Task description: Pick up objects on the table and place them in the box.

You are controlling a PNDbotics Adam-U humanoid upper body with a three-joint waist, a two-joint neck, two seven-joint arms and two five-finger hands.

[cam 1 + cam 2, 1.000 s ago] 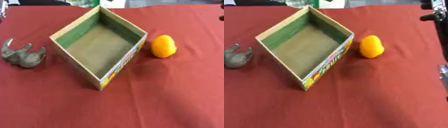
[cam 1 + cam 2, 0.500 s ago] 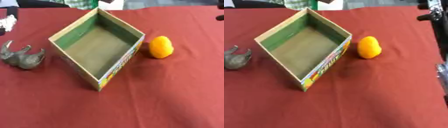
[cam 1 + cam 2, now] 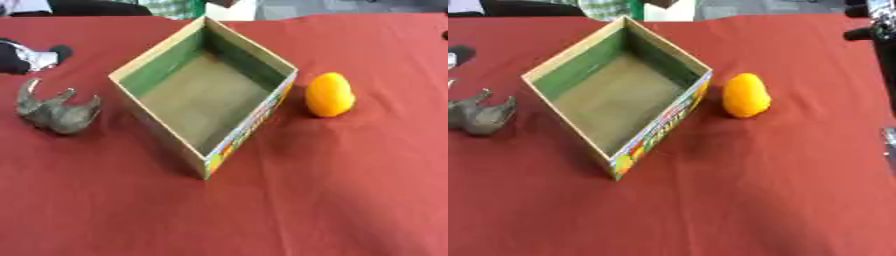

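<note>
1. The left hand (image 3: 31,56) has moved a little at the left edge of the table since a second ago, when it was already partly in view; it shows as a black and silver shape just above the grey animal figure (image 3: 54,111); I cannot tell whether its fingers are spread or curled.
2. Nothing else has moved; the box (image 3: 206,95) stands open and empty in the middle of the red table (image 3: 332,200), turned corner-on to the robot; the orange fruit (image 3: 330,94) lies just beside its right wall, not touching it.
3. The right arm shows only as a dark piece at the upper right edge in the right eye view; the right hand itself I cannot make out.
4. I take it the figure is the first pick, since the left hand is near it and nothing is in the box yet.
5. Room: the figure has open cloth all round and sits apart from the box's left wall, so a reach from above looks free; the wall must be cleared on the carry; the near half of the table is open.
</note>
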